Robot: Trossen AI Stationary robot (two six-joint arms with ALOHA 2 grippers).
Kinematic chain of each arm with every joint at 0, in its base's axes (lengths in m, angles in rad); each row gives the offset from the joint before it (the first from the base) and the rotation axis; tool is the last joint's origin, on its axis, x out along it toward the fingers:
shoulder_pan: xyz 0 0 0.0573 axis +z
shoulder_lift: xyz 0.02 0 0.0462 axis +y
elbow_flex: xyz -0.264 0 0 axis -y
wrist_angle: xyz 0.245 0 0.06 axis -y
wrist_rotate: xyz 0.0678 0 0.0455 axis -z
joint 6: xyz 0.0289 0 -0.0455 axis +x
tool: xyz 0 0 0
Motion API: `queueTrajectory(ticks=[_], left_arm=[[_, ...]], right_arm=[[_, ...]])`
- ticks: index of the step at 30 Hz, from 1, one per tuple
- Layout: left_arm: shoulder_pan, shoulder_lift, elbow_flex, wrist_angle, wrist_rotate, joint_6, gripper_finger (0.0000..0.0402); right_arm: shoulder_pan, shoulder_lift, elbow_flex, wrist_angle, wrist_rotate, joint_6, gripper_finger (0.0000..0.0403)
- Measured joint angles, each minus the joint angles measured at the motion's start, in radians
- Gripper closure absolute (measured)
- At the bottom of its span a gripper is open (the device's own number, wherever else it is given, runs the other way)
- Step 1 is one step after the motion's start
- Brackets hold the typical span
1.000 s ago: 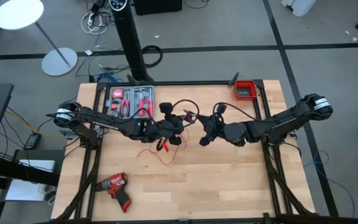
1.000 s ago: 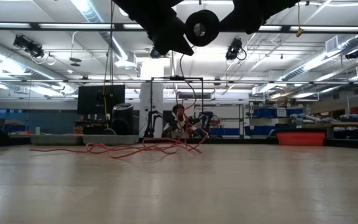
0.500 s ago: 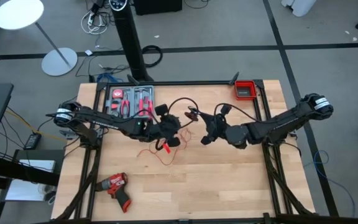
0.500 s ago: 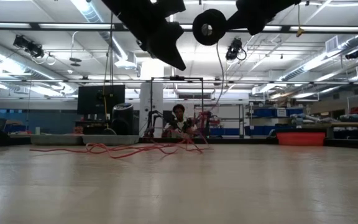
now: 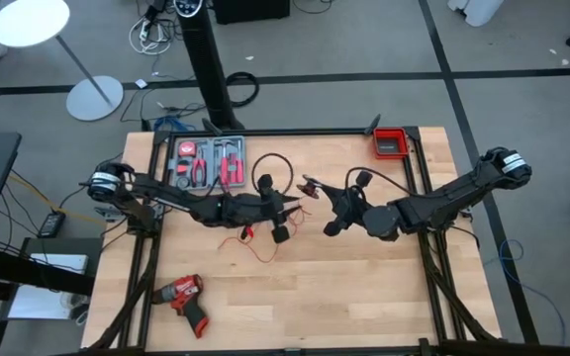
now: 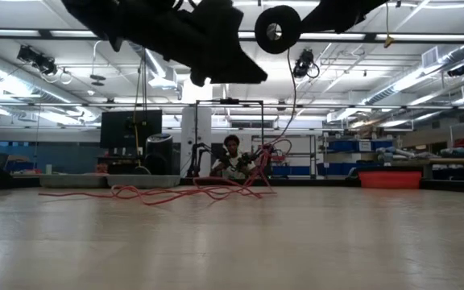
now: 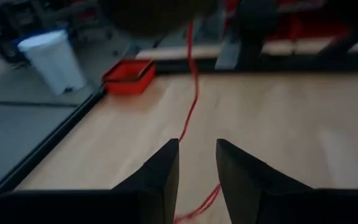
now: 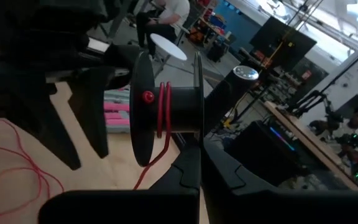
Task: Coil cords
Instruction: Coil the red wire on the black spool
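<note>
Right gripper: the right gripper (image 5: 336, 210) hangs above the middle of the table, its fingers pressed together on the rim of a black plastic spool (image 8: 166, 112); the arm reaches in from the right edge, low and nearly level.
Left gripper: the left gripper (image 5: 283, 220) hangs just beside the spool, fingers spread with a clear gap and nothing between them; in the left wrist view the wire runs past the two dark fingers (image 7: 160, 174) without touching them. The arm stretches in from the left edge, also nearly level.
Thin bright red wire: one thin bright red wire (image 5: 255, 242); two turns sit on the spool's core in the right wrist view, and from there it drops to a loose tangle on the table under the left arm. The low view shows that tangle (image 6: 184, 192) lying partly on the wood, with loops at its right end standing up off it.
Black cable: one thicker black cable (image 5: 273, 168) arcs in a loop near the left gripper, just beside the tool tray.
Tool tray: one grey tray of red-handled hand tools (image 5: 206, 161) at the far left of the table.
Red bin: one small red plastic bin (image 5: 391, 143) at the far right corner.
Drill: one red and black cordless drill (image 5: 184, 300) lying near the front left, well apart from the wire.
Table: one light wooden table (image 5: 364, 297).
Person: one person (image 6: 232, 155) sits far behind the table in the low view.
</note>
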Motion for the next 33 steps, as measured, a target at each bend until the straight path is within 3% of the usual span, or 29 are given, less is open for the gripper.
queueTrajectory(ticks=[4,11,21,33], left_arm=[[0.013,0.017,-0.018,0.126,0.061,-0.013,0.0291],[0.022,0.091,-0.01,0.281,0.076,-0.009,0.0291],[0.026,0.104,0.0,0.281,0.064,0.017,0.0293],[0.025,0.104,0.001,0.302,0.061,0.015,0.0355]], right_arm=[[-0.003,0.0,0.0,0.019,-0.019,0.042,0.0403],[-0.029,0.0,0.001,0.153,-0.093,0.003,0.0403],[-0.065,0.0,0.001,0.209,-0.161,-0.043,0.0403],[-0.067,0.0,0.0,0.215,-0.169,-0.039,0.0403]])
